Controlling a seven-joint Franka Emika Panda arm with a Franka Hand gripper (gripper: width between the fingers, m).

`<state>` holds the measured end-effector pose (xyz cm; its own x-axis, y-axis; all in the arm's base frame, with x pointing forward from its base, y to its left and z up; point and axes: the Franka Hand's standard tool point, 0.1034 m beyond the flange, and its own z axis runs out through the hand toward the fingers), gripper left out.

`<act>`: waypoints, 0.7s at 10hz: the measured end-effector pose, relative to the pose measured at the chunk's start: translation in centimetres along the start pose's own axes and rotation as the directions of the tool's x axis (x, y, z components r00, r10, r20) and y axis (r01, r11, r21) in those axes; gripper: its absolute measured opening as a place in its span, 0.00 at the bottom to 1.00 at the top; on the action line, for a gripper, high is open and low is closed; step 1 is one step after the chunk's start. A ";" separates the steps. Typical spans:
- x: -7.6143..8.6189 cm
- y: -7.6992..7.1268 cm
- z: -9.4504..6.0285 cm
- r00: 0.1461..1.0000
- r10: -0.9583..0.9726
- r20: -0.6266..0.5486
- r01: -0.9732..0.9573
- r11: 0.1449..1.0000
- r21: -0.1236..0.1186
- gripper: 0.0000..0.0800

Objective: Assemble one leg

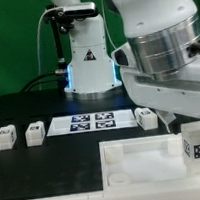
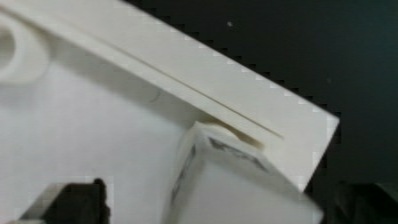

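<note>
A white leg [image 2: 228, 185] stands upright at the corner of the large white rimmed tabletop [image 2: 107, 120], against its rim. In the exterior view this leg [image 1: 196, 142] shows its tag at the tabletop's [image 1: 145, 161] right corner. My gripper [image 2: 214, 205] straddles the leg with its jaws apart. One dark finger [image 2: 75, 205] stands clear of the leg with white surface between, and the other finger [image 2: 365, 205] is close beside it. Three more legs lie on the table, two [image 1: 5, 137] [image 1: 34, 133] at the exterior view's left and one [image 1: 145, 117] by the marker board.
The marker board [image 1: 90, 121] lies at mid-table. The arm's base [image 1: 86, 59] stands behind it. The arm's big links [image 1: 163, 51] fill the exterior view's right with the gripper partly in sight under them. A round hole [image 2: 15, 55] shows in the tabletop.
</note>
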<state>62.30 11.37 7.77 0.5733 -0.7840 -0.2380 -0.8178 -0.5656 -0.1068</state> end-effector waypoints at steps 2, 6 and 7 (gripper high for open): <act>0.2 0.1 0.0 0.980 -0.200 0.000 0.200 0.980 0.000 0.81; -0.3 0.1 0.5 0.687 -0.727 0.001 0.724 0.684 -0.087 0.81; -0.3 0.1 0.4 0.692 -0.722 -0.001 0.719 0.690 -0.086 0.80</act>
<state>62.06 11.67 7.40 0.9871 -0.1349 -0.0866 -0.1475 -0.9758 -0.1612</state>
